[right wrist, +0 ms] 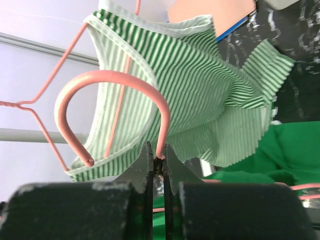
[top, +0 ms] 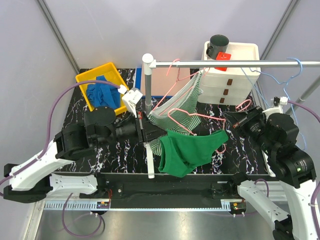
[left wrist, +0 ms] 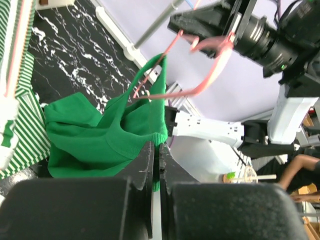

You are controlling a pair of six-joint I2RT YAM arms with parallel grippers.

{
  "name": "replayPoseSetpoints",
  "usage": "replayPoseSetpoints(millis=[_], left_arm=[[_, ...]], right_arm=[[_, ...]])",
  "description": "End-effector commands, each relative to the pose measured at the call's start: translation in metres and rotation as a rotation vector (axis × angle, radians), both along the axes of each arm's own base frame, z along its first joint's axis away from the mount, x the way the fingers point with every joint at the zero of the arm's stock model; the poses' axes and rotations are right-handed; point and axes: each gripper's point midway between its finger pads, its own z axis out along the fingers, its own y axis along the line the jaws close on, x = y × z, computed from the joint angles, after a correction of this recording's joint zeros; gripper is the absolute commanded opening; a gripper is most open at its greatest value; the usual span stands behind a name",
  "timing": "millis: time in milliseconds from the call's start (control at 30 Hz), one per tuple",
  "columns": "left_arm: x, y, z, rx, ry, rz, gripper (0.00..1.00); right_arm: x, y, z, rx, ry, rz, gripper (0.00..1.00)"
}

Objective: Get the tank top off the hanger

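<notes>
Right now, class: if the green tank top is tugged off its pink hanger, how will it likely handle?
Probably floppy: the green tank top sags in folds below the pink hanger. Likely light: a thin wire hanger carries it. It may snag, since it loops over the hanger while the left gripper pinches its edge.

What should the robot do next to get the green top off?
Probably pull the left hand away from the pink hanger, sliding the strap off. That hand pinches the green tank top, the right hand grips the hanger, and one strap looks looped over its wire.
</notes>
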Motion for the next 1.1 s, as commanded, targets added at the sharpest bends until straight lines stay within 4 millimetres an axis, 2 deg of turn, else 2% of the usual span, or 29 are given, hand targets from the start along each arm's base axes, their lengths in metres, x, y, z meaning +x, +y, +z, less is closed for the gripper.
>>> replayPoseSetpoints(millis=[0,100,267,367,433,533,633,667,700,733,767,833,933,967,1000,1067], left_arm=[[-0.003,0.0,0.023,-0.099,-0.037,-0.014,0.0],[0.003,-0.005,0.004,-0.069,0.006,0.016,0.0],[0.011,-0.032,-0.014,-0.005,0.028,0.003,0.0],[0.017,-0.038,-0.006,0.002,-0.013,0.005,0.0],[0.021,-0.034,0.003,-0.003,-0.049,0.02,0.0],[0.019,-0.022,0.016,-0.015,-0.103,0.021,0.0],[0.01,-0.001,0.027,-0.008,-0.189,-0.012,0.0],[0.009,0.01,0.018,0.047,-0.189,-0.008,0.0],[0.011,0.028,0.026,0.055,-0.226,0.031,0.0],[0.011,0.039,0.026,0.072,-0.235,0.049,0.0],[0.01,0.052,0.017,0.121,-0.231,0.058,0.0],[0.005,0.075,0.023,0.116,-0.246,0.082,0.0],[-0.003,0.098,0.008,0.141,-0.21,0.094,0.0],[-0.005,0.103,0.0,0.148,-0.191,0.1,0.0],[-0.004,0.102,-0.02,0.173,-0.145,0.116,0.0],[-0.007,0.114,-0.032,0.159,-0.119,0.141,0.0]], right_arm=[[0.009,0.019,0.034,0.151,-0.076,0.048,0.0],[0.007,0.034,0.058,0.226,-0.132,0.125,0.0],[-0.007,0.055,0.099,0.361,-0.178,0.258,0.0],[-0.018,0.056,0.128,0.42,-0.256,0.298,0.0],[-0.026,0.053,0.147,0.412,-0.321,0.31,0.0],[-0.036,0.045,0.164,0.363,-0.411,0.303,0.0],[-0.038,0.038,0.168,0.339,-0.448,0.273,0.0],[-0.039,0.036,0.168,0.337,-0.455,0.263,0.0],[-0.039,0.036,0.167,0.335,-0.454,0.259,0.0],[-0.038,0.036,0.165,0.329,-0.454,0.258,0.0],[-0.037,0.036,0.164,0.325,-0.451,0.257,0.0],[-0.035,0.036,0.162,0.316,-0.451,0.256,0.0],[-0.032,0.036,0.162,0.304,-0.454,0.25,0.0],[-0.031,0.037,0.162,0.299,-0.453,0.254,0.0],[-0.029,0.038,0.161,0.291,-0.451,0.256,0.0],[-0.029,0.038,0.162,0.286,-0.455,0.256,0.0]])
